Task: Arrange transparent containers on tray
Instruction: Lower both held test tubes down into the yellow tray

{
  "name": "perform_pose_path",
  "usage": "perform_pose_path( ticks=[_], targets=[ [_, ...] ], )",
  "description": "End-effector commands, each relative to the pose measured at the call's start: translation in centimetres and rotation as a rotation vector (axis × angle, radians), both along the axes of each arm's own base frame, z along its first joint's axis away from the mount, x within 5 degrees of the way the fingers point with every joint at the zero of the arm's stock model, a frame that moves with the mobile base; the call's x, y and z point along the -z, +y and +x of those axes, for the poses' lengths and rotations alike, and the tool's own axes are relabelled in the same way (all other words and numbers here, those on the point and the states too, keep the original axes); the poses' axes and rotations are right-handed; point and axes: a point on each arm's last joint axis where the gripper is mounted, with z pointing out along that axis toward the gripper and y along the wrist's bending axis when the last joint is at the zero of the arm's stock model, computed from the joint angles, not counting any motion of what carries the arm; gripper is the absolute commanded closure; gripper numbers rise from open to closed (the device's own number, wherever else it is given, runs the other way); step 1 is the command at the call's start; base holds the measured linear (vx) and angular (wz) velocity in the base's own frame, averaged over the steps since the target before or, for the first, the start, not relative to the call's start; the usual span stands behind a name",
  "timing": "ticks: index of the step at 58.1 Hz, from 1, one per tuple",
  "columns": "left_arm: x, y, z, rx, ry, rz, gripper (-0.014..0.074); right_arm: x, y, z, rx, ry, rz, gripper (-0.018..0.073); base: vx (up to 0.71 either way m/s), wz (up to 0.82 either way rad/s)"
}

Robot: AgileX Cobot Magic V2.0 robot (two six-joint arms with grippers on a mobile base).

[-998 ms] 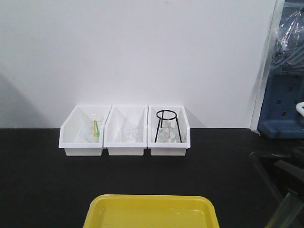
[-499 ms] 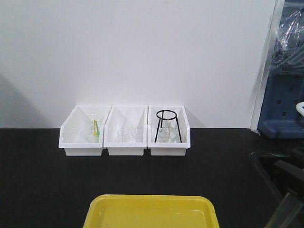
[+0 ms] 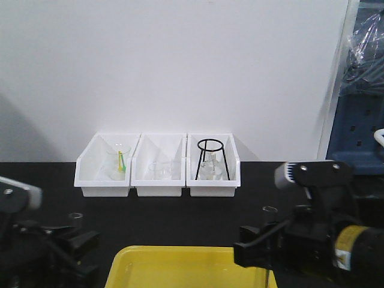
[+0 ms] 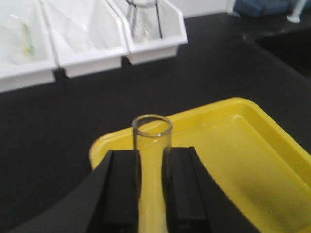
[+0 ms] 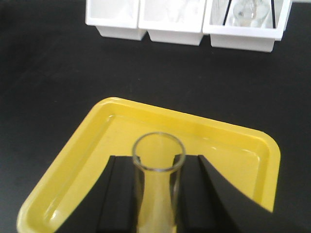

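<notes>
Where a second ago the front view showed only bench and tray, both my arms have now come in with a tube apiece, so the carrying is done and the placing is what remains; the left test tube [image 4: 152, 160] stands upright between the dark pads of my left gripper [image 4: 151, 194], its round rim [image 4: 152, 127] clear above them, the jaws closed snugly on the glass; the right test tube [image 5: 158, 189] sits the same way in my right gripper [image 5: 158, 194], pinched upright with its open mouth toward the wrist camera; both tubes hang over or just at the near part of the yellow tray [image 5: 228, 145], which lies bare of glass as far as I can see; from the front the left tube's rim [image 3: 75, 215] shows just left of the tray [image 3: 191, 264] and the right tube's rim [image 3: 269, 210] above its right end, so I judge the left one may still need to come inward before release; beyond the tray, well apart across the black bench [image 3: 48, 198], the three white bins [image 3: 158, 168] line the wall, unmoved, the right one with a black wire stand [image 3: 211, 159]; lowering gently matters, since round glass let go upright could tip and roll against the rim
</notes>
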Motion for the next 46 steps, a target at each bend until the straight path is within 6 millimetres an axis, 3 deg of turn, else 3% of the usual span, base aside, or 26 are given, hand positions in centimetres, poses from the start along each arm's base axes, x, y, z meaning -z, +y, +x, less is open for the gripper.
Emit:
perform_pose_path(
  ticks=[1,12,20,36,46],
  targets=[
    [-1.4,-2.0,2.5,0.020,-0.078,-0.050,0.0482,-1.6,1.6,2.7,-0.001,-0.078,0.029,0.0500,0.00,0.00],
    [1.6,-5.1,7.7,0.020,0.077,-0.011,0.0478,1.6,3.7,8.0,0.039,0.047,-0.060,0.0496,0.00,0.00],
    [3.8,-6.5,10.2,0.015,0.148,0.011,0.0475,3.7,2.6,10.8,0.108,0.109,-0.084,0.0494,0.00,0.00],
    [8.9,-7.7,12.5,0.009,0.255,0.065,0.0463,7.3,2.3,12.3,0.136,0.207,-0.142,0.0487,0.00,0.00],
    [10.5,-7.9,12.8,-0.012,0.302,0.057,0.0456,9.4,2.6,12.9,0.134,0.252,-0.171,0.0476,0.00,0.00]
  ],
)
